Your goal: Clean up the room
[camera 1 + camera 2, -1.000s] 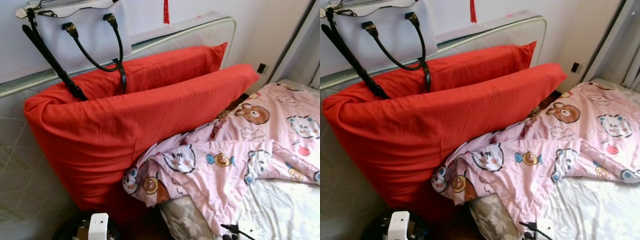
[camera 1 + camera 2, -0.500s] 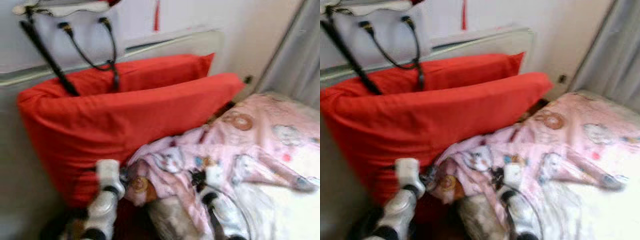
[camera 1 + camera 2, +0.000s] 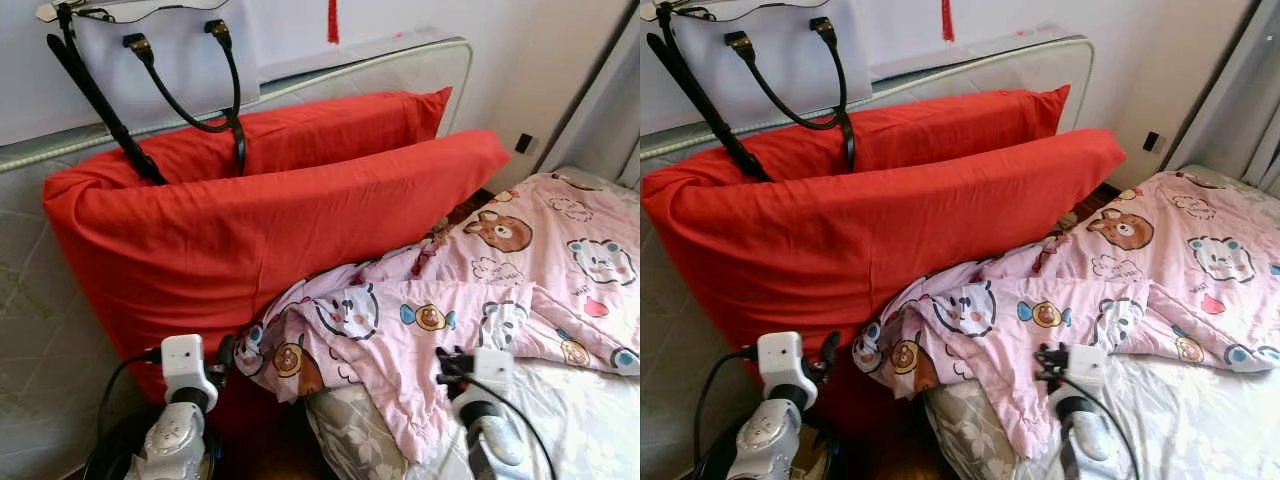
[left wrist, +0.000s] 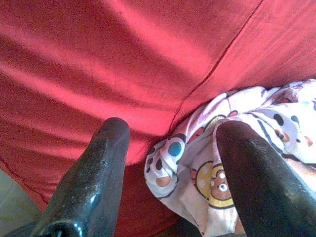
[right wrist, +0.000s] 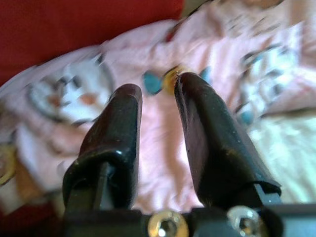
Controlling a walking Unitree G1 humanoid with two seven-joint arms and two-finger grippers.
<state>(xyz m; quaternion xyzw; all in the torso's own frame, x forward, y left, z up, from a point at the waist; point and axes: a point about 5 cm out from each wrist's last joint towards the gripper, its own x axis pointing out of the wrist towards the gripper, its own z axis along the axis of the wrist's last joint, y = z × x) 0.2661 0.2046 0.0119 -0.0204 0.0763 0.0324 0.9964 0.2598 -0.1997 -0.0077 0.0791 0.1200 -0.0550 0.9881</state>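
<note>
- Pink quilt (image 3: pixel 470 300): crumpled on bed, bunched against red pillow (image 3: pixel 270 230).
- Left gripper (image 4: pixel 170 148): jaws wide, empty, facing the quilt's bunched corner.
- Right gripper (image 5: pixel 155 113): jaws narrowly parted, empty; best pinch a fold edge.

Both silver arms rise from the near edge of the scene, each topped by a white wrist block with a black cable looping off it; the left arm (image 3: pixel 185 425) stands at the near left, its wrist angled up and slightly to the right; the left gripper (image 4: pixel 170 140) has its two black fingers spread wide apart, with nothing between them; the right arm (image 3: pixel 480 425) stands at the near right; the right gripper (image 5: pixel 155 101) holds its fingers closer, a narrow gap between the tips, gripping nothing.
</note>
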